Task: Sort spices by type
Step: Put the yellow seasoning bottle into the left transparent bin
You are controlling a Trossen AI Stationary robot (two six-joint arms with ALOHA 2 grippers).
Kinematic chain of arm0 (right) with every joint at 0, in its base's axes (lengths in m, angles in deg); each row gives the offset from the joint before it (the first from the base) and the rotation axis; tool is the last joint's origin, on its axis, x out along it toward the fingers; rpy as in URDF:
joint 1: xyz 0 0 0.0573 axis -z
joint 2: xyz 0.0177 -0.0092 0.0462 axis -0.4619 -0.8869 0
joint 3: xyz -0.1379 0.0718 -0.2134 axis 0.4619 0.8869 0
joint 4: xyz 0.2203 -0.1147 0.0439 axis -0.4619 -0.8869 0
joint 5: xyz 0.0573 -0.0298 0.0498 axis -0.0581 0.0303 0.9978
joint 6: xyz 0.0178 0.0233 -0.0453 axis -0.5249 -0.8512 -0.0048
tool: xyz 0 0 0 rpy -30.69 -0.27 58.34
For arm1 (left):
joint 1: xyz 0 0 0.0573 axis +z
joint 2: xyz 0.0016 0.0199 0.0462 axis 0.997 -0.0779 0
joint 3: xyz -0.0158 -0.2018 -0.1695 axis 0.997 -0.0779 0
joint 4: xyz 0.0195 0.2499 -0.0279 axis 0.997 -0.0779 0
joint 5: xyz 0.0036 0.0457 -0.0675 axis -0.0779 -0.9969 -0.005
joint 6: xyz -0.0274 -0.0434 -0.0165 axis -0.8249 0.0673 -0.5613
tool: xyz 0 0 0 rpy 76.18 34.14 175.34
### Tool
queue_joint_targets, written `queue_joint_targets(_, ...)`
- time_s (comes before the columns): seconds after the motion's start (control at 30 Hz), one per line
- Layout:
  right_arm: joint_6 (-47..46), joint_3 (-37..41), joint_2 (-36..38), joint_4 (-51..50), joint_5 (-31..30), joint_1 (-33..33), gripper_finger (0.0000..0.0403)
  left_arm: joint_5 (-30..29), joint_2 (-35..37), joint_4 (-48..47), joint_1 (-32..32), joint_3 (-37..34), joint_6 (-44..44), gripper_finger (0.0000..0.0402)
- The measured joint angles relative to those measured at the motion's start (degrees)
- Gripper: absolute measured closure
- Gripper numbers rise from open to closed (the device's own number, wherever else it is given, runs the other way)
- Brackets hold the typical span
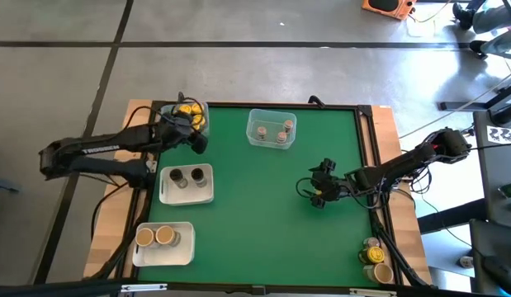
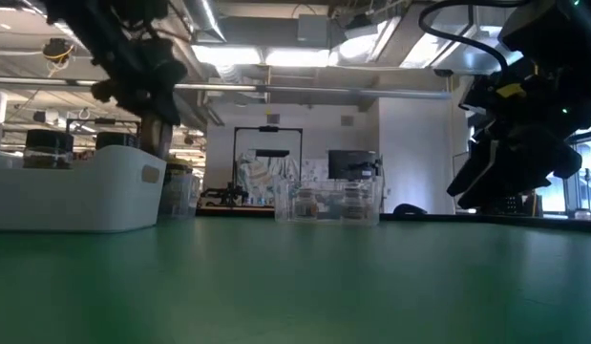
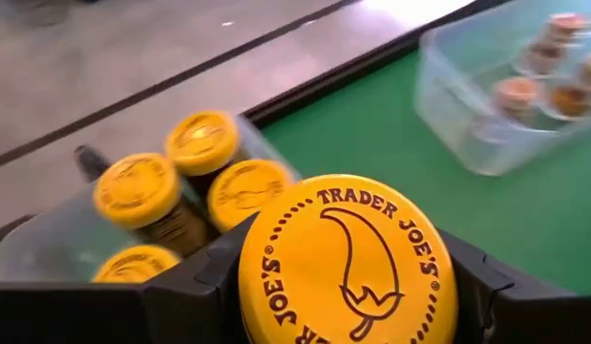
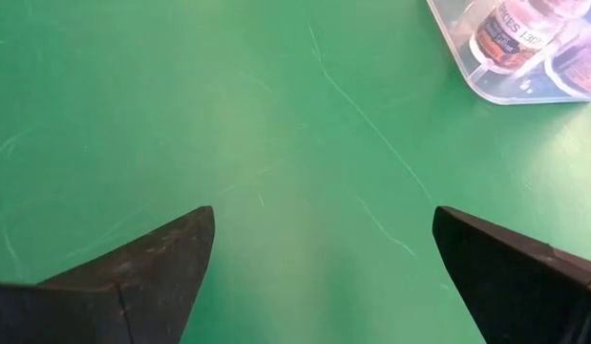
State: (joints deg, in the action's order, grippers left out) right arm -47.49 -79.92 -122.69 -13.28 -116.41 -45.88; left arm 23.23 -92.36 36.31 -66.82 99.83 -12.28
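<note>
While the right gripper [image 1: 321, 192] waited with fingers spread wide over bare green table [image 1: 263, 214], the left gripper [image 1: 189, 124] gripped a yellow-lidded spice jar [image 3: 348, 263] at the far-left corner.

Its fingers clamped the jar just beside a clear tub [image 3: 47, 239] holding what looked like four matching jars [image 3: 137, 188]; pale-lidded jars [image 1: 272, 132] sat in another tub [image 1: 272, 128], others in two white trays [image 1: 186, 185].
</note>
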Motion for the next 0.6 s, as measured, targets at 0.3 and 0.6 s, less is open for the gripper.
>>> queue_joint_targets(0.3, -0.1, 0.0, 0.0, 0.0, 0.1, 0.0, 0.001, -5.0, -0.2, 9.0, 7.0, -5.5, 2.0, 0.0195)
queue_joint_targets(0.6, -0.2, 0.0, 0.0, -0.1, 0.1, 0.0, 0.001, -5.0, -0.5, 19.6, 12.3, -10.3, 7.0, 0.0195)
